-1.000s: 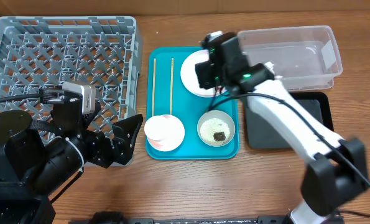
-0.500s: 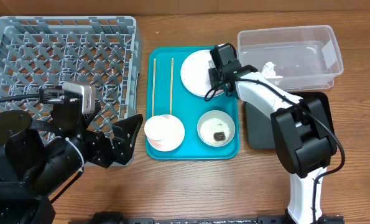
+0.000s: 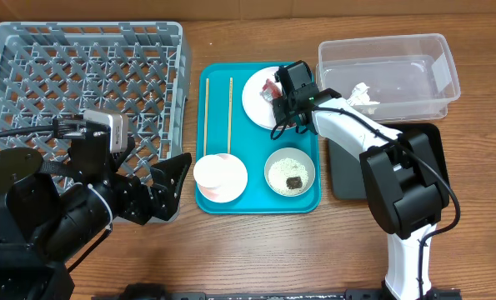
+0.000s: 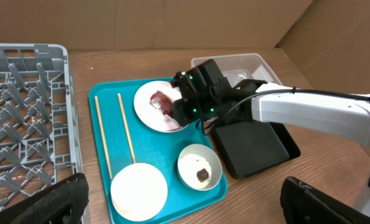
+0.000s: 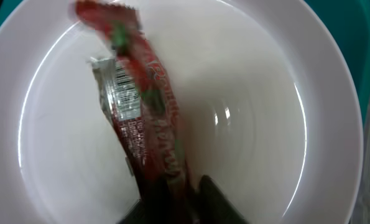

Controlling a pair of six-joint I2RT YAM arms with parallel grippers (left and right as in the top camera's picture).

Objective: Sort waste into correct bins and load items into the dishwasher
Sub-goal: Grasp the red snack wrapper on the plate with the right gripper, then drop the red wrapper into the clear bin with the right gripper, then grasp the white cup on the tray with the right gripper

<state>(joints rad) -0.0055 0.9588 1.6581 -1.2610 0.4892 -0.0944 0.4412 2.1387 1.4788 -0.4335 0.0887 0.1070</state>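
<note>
My overhead camera looks straight down on the whole table point(image 3: 231, 250), from the rack point(image 3: 89, 75) at the left to the tub point(image 3: 389, 50) at the right, far enough to take in both arms. The left wrist camera sits high at the near left and faces obliquely across the teal tray point(image 4: 166, 146) toward the far right, at middle range. The right wrist camera points down into the plate point(image 5: 265, 124), very close and blurred. I find that plate and its wrapper point(image 5: 141, 124) in all three views.
</note>
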